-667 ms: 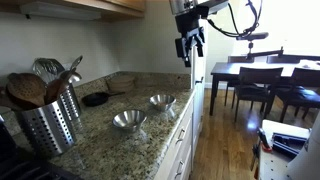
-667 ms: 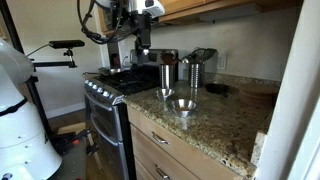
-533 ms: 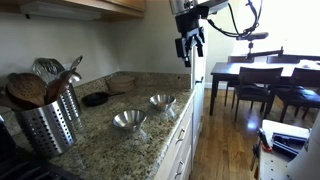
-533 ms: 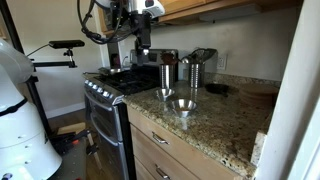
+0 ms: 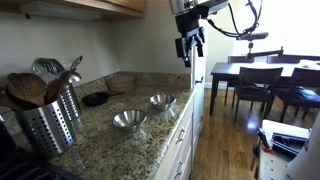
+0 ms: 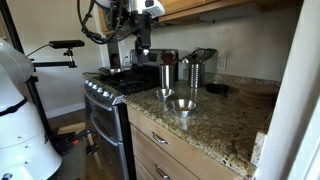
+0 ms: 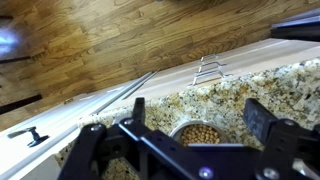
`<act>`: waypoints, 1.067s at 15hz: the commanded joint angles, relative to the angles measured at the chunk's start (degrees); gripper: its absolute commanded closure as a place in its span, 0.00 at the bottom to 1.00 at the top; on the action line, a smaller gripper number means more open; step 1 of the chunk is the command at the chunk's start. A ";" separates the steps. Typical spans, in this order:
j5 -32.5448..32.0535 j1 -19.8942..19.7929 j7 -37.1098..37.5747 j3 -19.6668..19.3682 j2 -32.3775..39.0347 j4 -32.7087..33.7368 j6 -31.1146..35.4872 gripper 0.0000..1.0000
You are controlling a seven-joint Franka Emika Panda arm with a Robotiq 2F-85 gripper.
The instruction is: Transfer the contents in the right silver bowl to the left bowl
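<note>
Two silver bowls stand on the granite counter, one point(image 5: 129, 120) point(image 6: 182, 104) nearer the camera than the other point(image 5: 162, 101) point(image 6: 164, 93) in both exterior views. My gripper point(image 5: 189, 45) point(image 6: 143, 45) hangs high above the counter, open and empty. In the wrist view the open fingers point(image 7: 200, 115) frame a silver bowl point(image 7: 203, 134) filled with small tan round pieces, far below. The exterior views are too small to show what is in each bowl.
A metal utensil holder point(image 5: 45, 115) with wooden spoons and a small black pan point(image 5: 95, 98) sit on the counter. A stove point(image 6: 115, 85) and metal canisters point(image 6: 195, 68) are close by. Wooden cabinets hang overhead. A dining table with chairs point(image 5: 262, 78) stands beyond.
</note>
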 commanded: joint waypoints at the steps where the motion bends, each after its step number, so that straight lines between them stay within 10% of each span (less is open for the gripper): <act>1: -0.42 1.24 0.40 -1.07 0.09 0.12 -0.21 0.00; 16: -6.07 -0.06 8.34 -0.76 3.56 -1.31 4.67 0.00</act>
